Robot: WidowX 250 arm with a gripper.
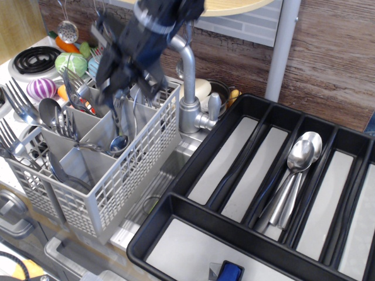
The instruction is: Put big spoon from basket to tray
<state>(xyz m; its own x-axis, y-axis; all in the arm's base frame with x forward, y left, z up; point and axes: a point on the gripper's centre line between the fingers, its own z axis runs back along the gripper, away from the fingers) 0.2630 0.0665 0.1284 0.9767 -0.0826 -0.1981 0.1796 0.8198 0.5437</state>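
My gripper [123,88] is above the light grey basket [137,170], blurred by motion. It is shut on a thin piece of cutlery, which hangs down. Its lower end is still inside a back compartment, just below the basket's rim. The black tray [196,155] lies to the right of the basket. One of its long compartments holds a few steel spoons [297,161]; the other compartments show bare grey bottoms.
Forks [16,102] and another spoon [50,111] stand in the basket's left compartments. A steel faucet [188,76] rises between basket and tray. Toy vegetables [41,89] and a stove burner [32,58] are at the back left. A blue object [229,272] sits at the tray's front.
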